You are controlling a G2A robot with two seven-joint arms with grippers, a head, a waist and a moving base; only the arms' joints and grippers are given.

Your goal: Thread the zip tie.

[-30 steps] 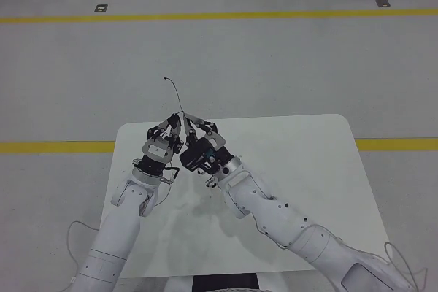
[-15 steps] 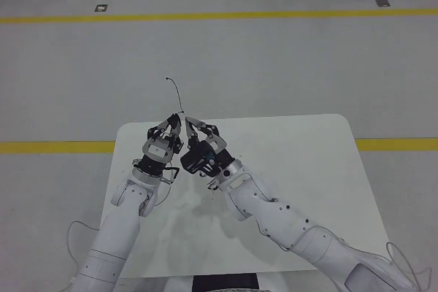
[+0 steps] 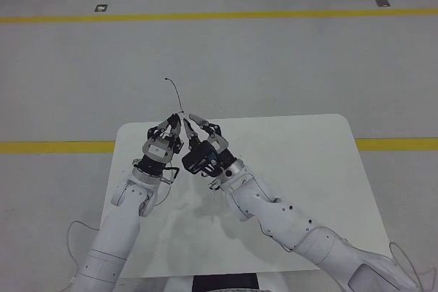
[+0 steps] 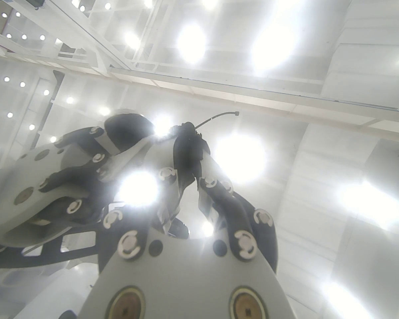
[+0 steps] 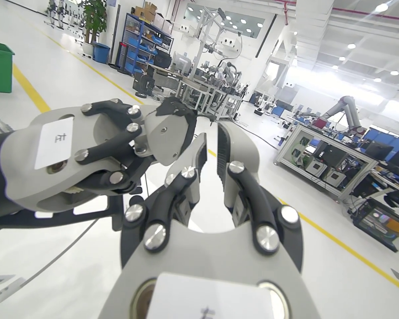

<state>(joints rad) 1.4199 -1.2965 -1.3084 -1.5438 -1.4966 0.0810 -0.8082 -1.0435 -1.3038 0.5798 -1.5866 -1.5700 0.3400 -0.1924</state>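
A thin black zip tie (image 3: pixel 175 93) sticks up and away from the tips of my left gripper (image 3: pixel 177 120), which is shut on its lower end above the far left part of the white table (image 3: pixel 306 146). In the left wrist view the zip tie (image 4: pixel 216 118) curves out past the closed left gripper (image 4: pixel 186 130). My right gripper (image 3: pixel 190 121) is right beside the left one, open, with a gap between its ribbed fingers (image 5: pixel 226 144) and nothing held. In the right wrist view the right gripper (image 5: pixel 212 136) stands just next to the left gripper (image 5: pixel 173 111).
Both arms cross over the left half of the table. Yellow floor lines (image 3: pixel 409 144) run behind and beside it. A thin cable (image 3: pixel 77 233) hangs off the left arm by the table's left edge.
The right gripper's fingers, pressed together at the zip tie beside the left tips one second ago, have spread apart and drawn slightly to the right. The left gripper and zip tie stay put.
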